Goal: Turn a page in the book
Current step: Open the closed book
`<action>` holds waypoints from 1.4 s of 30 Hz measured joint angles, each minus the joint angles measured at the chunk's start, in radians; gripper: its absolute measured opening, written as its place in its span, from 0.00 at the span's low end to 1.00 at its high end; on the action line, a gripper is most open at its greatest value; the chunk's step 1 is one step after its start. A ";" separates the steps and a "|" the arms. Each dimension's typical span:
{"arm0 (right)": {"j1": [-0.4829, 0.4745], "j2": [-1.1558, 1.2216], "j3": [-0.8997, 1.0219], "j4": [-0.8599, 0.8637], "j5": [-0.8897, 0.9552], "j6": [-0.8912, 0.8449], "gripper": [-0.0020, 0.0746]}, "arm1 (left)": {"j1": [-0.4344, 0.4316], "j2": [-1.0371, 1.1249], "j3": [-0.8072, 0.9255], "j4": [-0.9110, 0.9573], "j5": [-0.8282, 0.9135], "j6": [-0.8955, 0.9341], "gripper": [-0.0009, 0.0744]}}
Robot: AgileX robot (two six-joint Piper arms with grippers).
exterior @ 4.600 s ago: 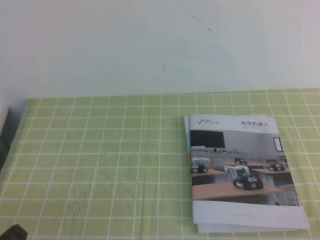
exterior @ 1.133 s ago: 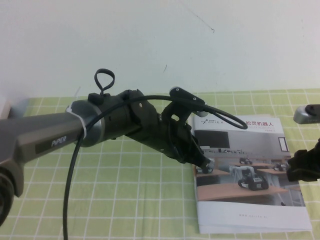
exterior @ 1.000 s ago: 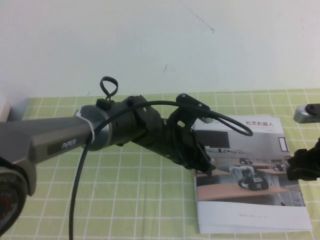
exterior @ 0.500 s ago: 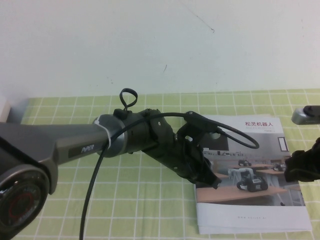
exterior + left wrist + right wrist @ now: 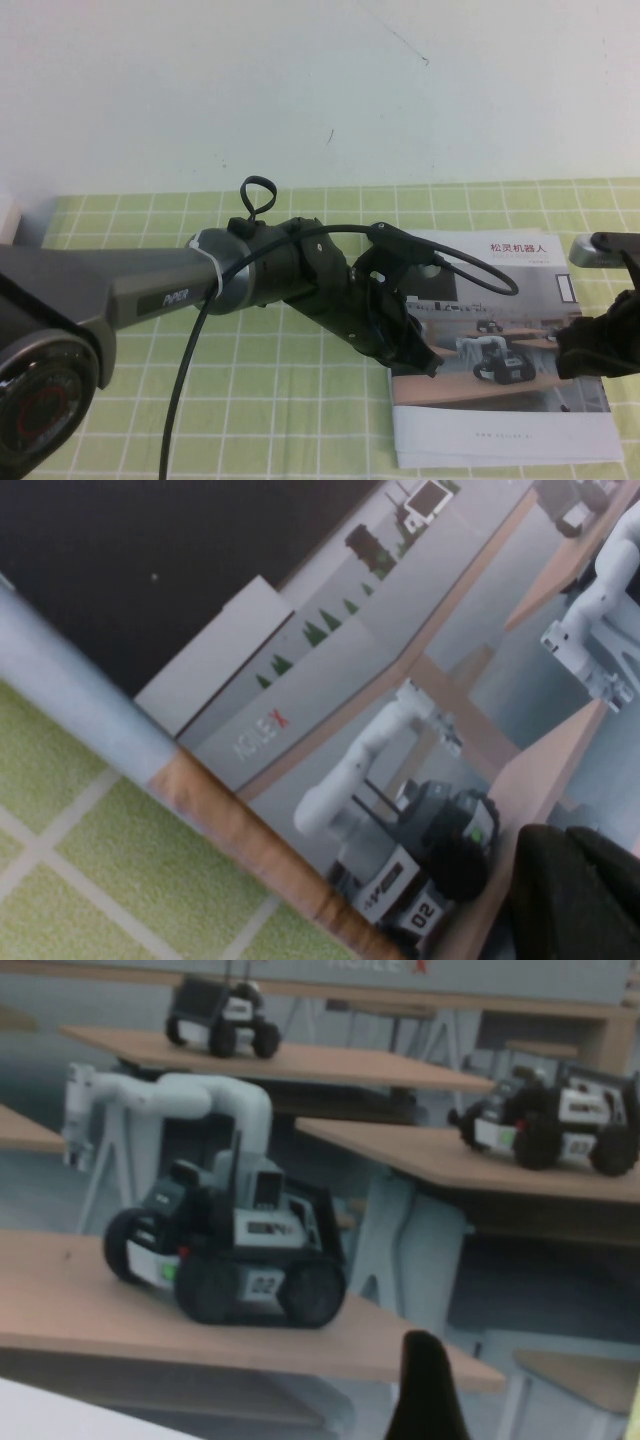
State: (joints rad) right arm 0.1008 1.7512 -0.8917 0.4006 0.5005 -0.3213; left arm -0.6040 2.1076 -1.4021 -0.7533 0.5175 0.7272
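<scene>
The book (image 5: 500,350) lies closed on the right side of the table (image 5: 250,400), on a green checked cloth, its page (image 5: 520,250) with the red title facing up.

From the high view, the left arm reaches across from the left, and the left pincer (image 5: 418,358) sits down on the book's left edge, over the cover photo. Whether its fingers are apart or together I cannot tell. The right pincer (image 5: 590,345) is at the book's right edge, mostly cut off by the frame; its fingers stand apart, gripping nothing that can be seen.

The left wrist view adds what the high view hides: the book's left edge (image 5: 230,820) lying flat on the cloth, with one dark fingertip (image 5: 570,890) over the photo. The right wrist view shows only the cover photo (image 5: 300,1160) close up, filled with wheeled robots on desks, and one dark fingertip (image 5: 425,1390) in front of it. Contact with the paper is not clear in either.

Compared with half a second ago, the left arm has hardly moved, while the right pincer has come a little further left over the book. Several seconds ago neither arm was over the table.
</scene>
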 joint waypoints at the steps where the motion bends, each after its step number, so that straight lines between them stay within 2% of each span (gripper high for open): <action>1: 0.000 0.000 0.000 0.014 -0.002 -0.012 0.62 | 0.000 0.000 0.000 0.000 0.000 0.000 0.01; 9: 0.000 0.000 0.000 0.117 -0.009 -0.119 0.62 | 0.000 0.000 0.000 0.001 0.000 -0.001 0.01; 42: -0.002 0.052 -0.021 0.048 -0.035 -0.093 0.62 | 0.000 0.000 0.000 0.002 0.000 -0.007 0.01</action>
State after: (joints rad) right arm 0.0987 1.8030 -0.9130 0.4484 0.4655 -0.4140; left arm -0.6040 2.1076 -1.4021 -0.7511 0.5175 0.7200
